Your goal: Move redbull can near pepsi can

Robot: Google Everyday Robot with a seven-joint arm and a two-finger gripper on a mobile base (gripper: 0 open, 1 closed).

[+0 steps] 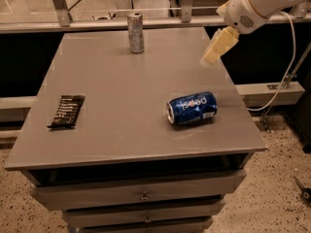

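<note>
- gripper (214, 55) over table's (121, 106) right edge, can't tell if open
- redbull (136, 33) is tall and slim, a sideways bump tips it
- pepsi (192, 108) lies sideways, might roll if nudged

White "pepsi" lettering runs along the pepsi can (192, 108), right of centre; the gripper (214, 51) hovers upper right.

Your gripper (218, 46) sits upper right of the view: pale cream-yellow, boxy, tapering toward the tip. The arm (260, 4) behind it is smooth white plastic w/ a rounded shell, a small dotted vent patch (247, 21) near the wrist end, & a thin white cable (292, 42) hanging behind it.
</note>
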